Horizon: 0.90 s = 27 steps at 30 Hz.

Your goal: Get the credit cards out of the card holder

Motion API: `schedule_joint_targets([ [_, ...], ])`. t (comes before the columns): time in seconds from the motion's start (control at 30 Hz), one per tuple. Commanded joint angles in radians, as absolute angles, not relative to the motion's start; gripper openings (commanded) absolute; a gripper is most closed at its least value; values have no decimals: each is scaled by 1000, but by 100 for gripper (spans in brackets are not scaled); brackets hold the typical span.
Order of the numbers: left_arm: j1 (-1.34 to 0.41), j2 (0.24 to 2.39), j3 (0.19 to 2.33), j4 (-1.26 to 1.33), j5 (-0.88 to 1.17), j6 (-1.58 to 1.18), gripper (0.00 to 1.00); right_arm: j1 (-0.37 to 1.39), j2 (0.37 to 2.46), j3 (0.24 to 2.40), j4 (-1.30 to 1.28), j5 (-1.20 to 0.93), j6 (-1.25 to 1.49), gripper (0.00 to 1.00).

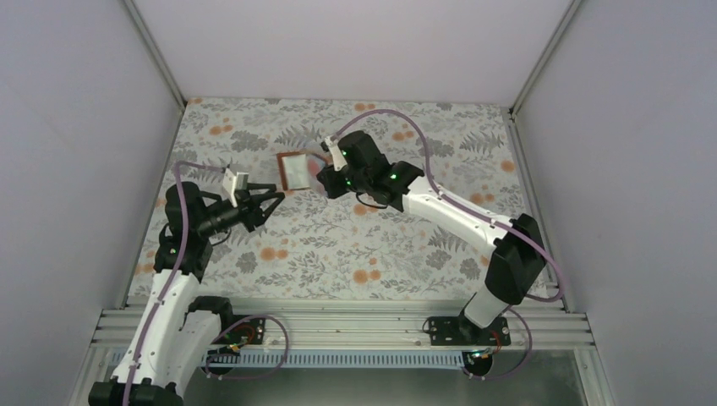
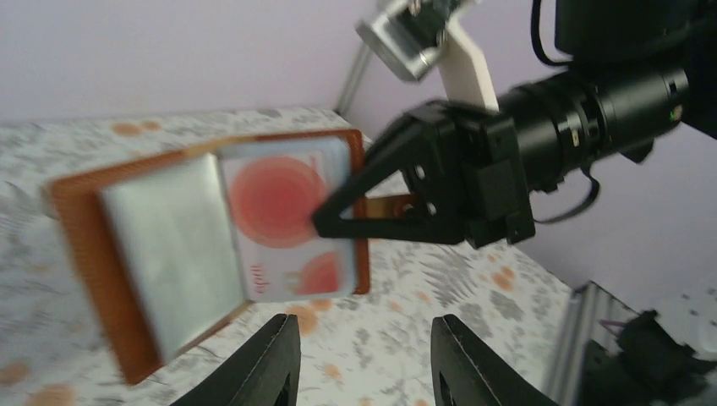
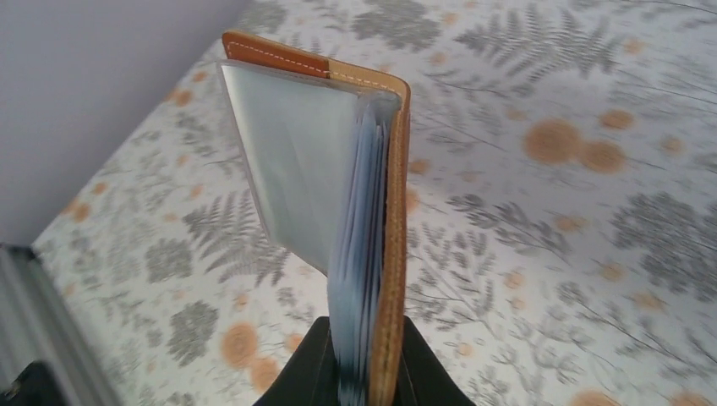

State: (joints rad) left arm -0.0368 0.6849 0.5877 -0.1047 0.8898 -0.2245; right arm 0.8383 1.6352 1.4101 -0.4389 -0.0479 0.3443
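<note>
Right fingers point(image 3: 314, 379): closed on the card holder point(image 3: 391, 194). They pinch one edge of the brown cover together with the bundle of grey-blue sleeves. The holder stands straight up from the fingertips and is open. In the right wrist view one clear sleeve point(image 3: 292, 169) fans out to the left of the cover, which is seen edge-on. The holder's lower edge sits between the two fingertips, and the rest is clear of the desk point(image 1: 380, 245), which shows behind it.

Left fingers point(image 2: 272, 365): apart, with nothing between them and only desk pattern in the gap. The holder is ahead of and above these tips, near but not touching. Its open face is turned toward them.

Left wrist view, outward from the tips: an empty-looking sleeve lies on the left half of the holder. A pale card with red round blotches point(image 2: 283, 211) lies in the sleeve on the right half, inside the brown border. The right fingers' tips press on the holder just beside this card's right edge. This view is slightly blurred, so the small print on the card is unreadable.

Top view: both sets of fingers meet over the far middle of the desk. The holder is between them, on the right fingers' side. The left tips aim at its near corner, with a small gap left. The desk has a floral cloth of grey ferns and orange blooms.
</note>
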Motion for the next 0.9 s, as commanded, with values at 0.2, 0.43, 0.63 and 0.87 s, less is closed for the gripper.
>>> schedule_joint_targets([
  [0.2, -38, 685, 526, -26, 923, -302, 40, 850, 1609, 1425, -311, -466, 130, 4],
  [0.43, -9, 684, 547, -98, 912, -224, 37, 851, 1576, 1417, -296, -616, 42, 4],
  [0.63, -5, 682, 585, -147, 968, -144, 35, 853, 1555, 1391, -253, -683, 0, 4],
  [0.87, -5, 685, 598, -104, 1010, -146, 35, 861, 1539, 1370, -237, -797, -70, 4],
])
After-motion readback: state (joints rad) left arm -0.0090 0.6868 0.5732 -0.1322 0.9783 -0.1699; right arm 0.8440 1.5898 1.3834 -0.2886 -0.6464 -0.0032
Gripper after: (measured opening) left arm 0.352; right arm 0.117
